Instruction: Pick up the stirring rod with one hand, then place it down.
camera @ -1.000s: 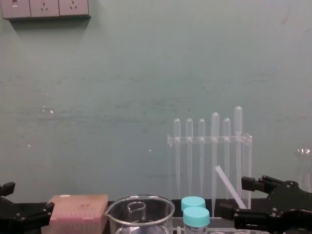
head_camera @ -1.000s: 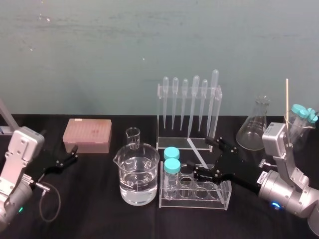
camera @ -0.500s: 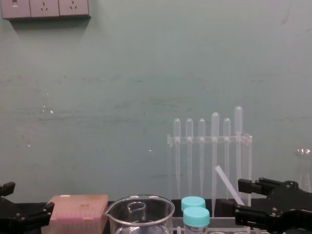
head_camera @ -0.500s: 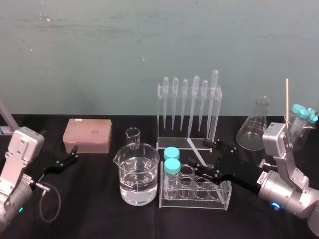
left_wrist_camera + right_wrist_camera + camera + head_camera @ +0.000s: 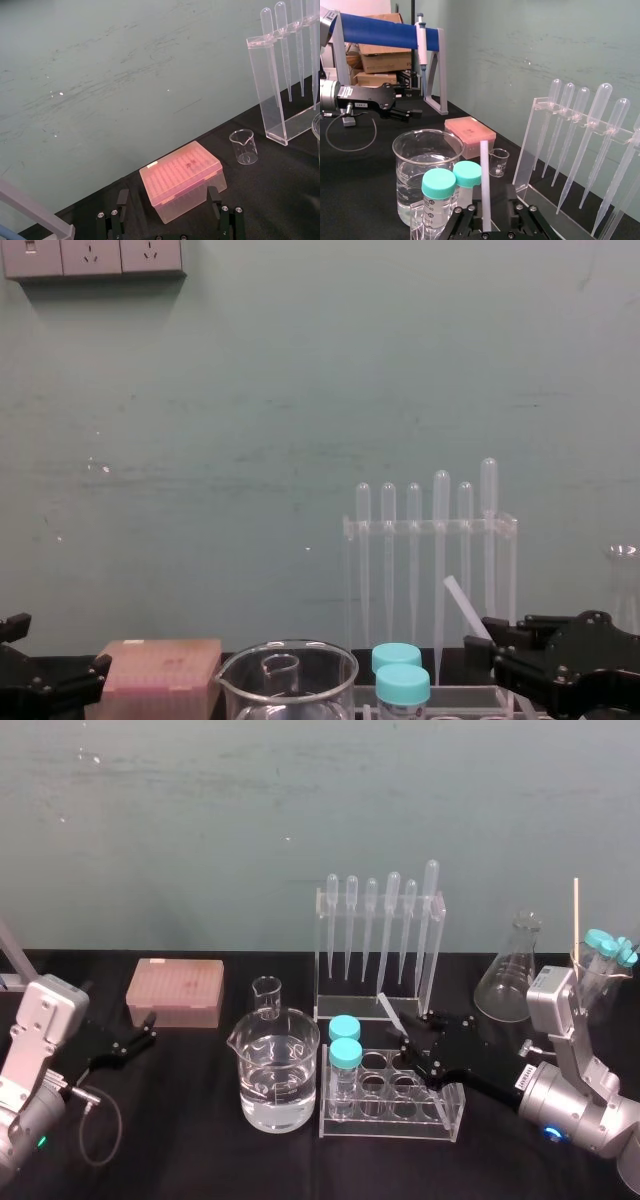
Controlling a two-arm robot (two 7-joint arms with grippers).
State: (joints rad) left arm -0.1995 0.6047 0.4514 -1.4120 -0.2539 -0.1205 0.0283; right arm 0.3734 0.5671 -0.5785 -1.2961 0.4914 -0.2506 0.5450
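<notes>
Right wrist view | right gripper [image 5: 487, 212] closing around stirring rod [image 5: 484, 175] above its base | finish closing, then lift slowly, clear of tube rack [image 5: 440, 1105] | left gripper [image 5: 148, 1030] spread, parked.

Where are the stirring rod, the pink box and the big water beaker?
Stirring rod [image 5: 484, 185]: right wrist view, middle of its shaft.
Pink box [image 5: 175, 988]: head view, its lid.
Big beaker [image 5: 280, 1070]: head view, its glass wall.
</notes>
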